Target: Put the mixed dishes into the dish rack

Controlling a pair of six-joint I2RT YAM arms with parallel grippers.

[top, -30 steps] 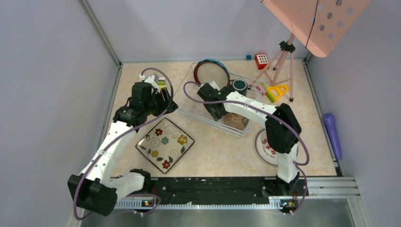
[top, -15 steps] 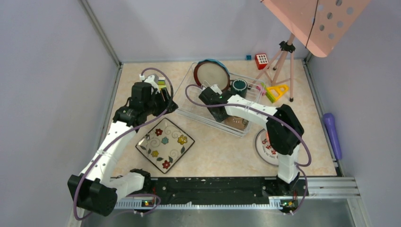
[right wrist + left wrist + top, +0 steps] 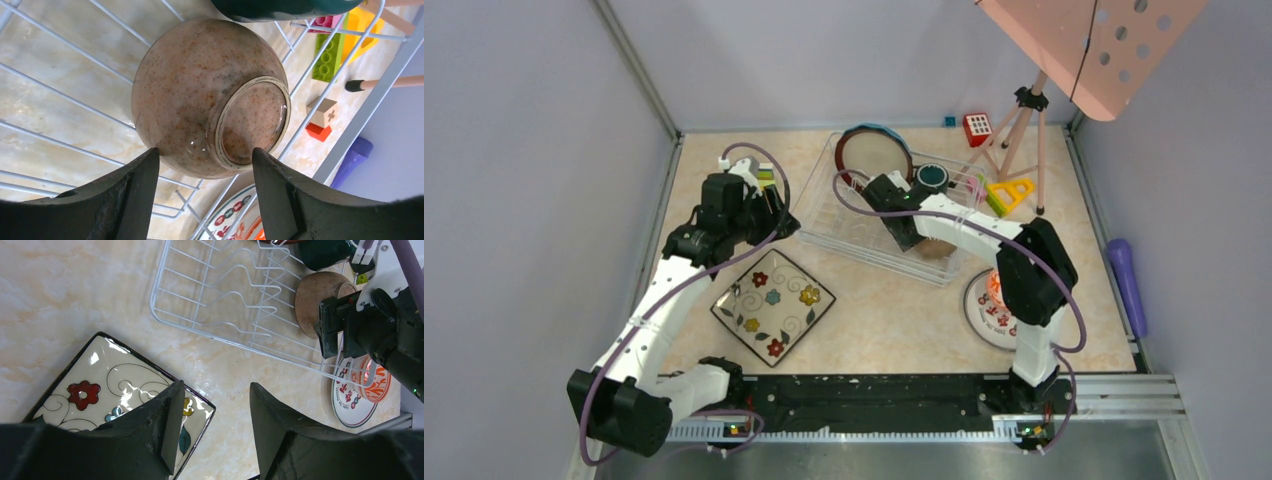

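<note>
The white wire dish rack (image 3: 844, 225) sits mid-table. In it a brown-rimmed cream plate (image 3: 874, 155) stands upright, a teal mug (image 3: 931, 178) sits at its far right, and a tan bowl (image 3: 200, 95) lies upside down on the wires. My right gripper (image 3: 205, 155) hangs open just short of that bowl, nothing between its fingers. The square floral plate (image 3: 774, 306) lies flat left of the rack. My left gripper (image 3: 215, 390) hovers open and empty over the plate's far corner. A white red-marked plate (image 3: 989, 310) lies near the right arm's base.
A pink perforated stand on a tripod (image 3: 1024, 110) stands at the back right, with toy blocks (image 3: 1009, 195) by its feet. A purple cylinder (image 3: 1127, 285) lies along the right wall. Walls close in the left, back and right sides.
My right arm has shifted right over the rack, and its jaws have narrowed. The left arm has not moved.
</note>
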